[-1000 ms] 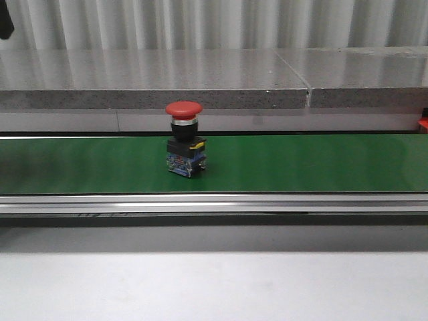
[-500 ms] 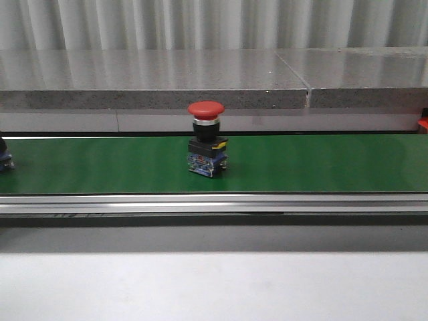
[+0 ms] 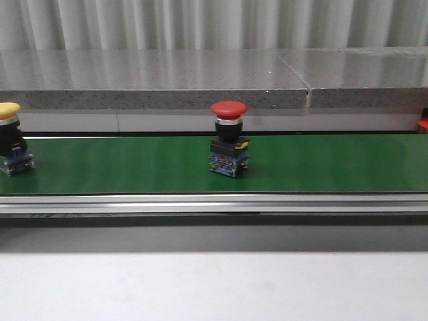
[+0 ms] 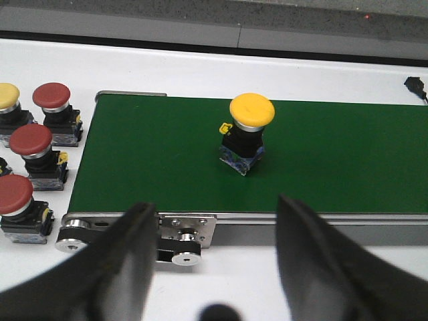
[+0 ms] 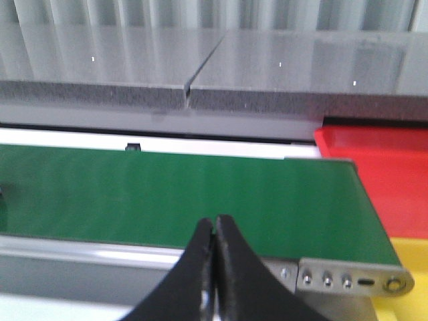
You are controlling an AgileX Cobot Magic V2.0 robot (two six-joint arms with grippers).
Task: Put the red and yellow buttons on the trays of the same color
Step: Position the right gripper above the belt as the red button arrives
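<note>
1. Spare buttons (image 4: 33,140), red and yellow capped, are being kept on the white tabletop (image 4: 200,67) beside the green belt (image 4: 334,167) end.
2. A red tray (image 5: 378,174) and a yellow tray (image 5: 408,251) are being seen past the belt's other end; nothing is being shown inside them.
3. A red button (image 3: 229,139) is being carried upright mid-belt, a yellow button (image 4: 246,133) near the start, ahead of the closing left pincer (image 4: 214,247). The right pincer (image 5: 215,261) is being held closed, empty.
</note>
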